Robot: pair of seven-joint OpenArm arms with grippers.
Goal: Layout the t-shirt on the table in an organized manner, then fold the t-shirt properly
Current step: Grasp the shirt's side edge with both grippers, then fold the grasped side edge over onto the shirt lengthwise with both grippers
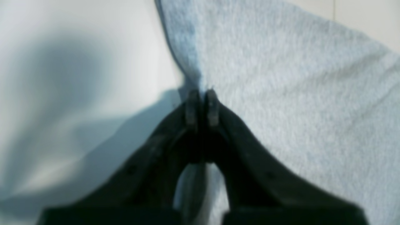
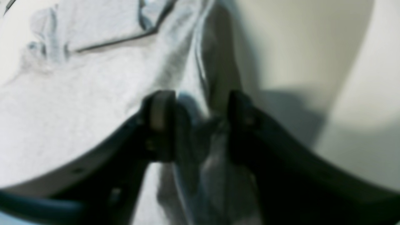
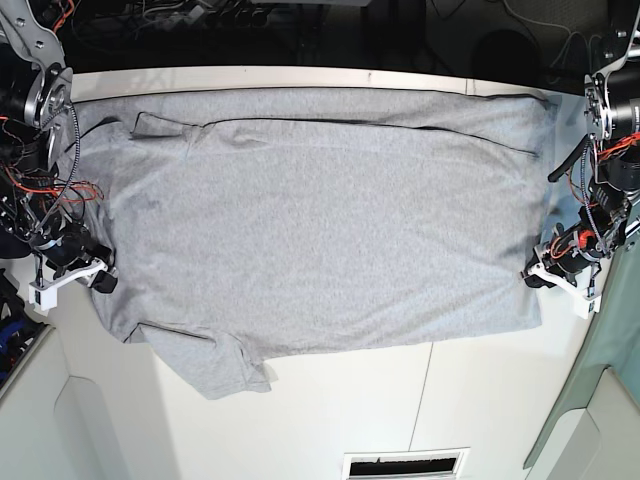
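The light grey t-shirt lies spread flat across the white table, one sleeve sticking out at the front left. My left gripper is shut on the shirt's edge; in the base view it is at the shirt's right side. My right gripper is open, its fingers standing either side of a raised fold of the shirt; in the base view it is at the shirt's left edge. No lettering shows.
A dark slotted opening sits at the table's front edge. Arm bases with cables stand at the far left and far right. Dark clutter lies beyond the back edge.
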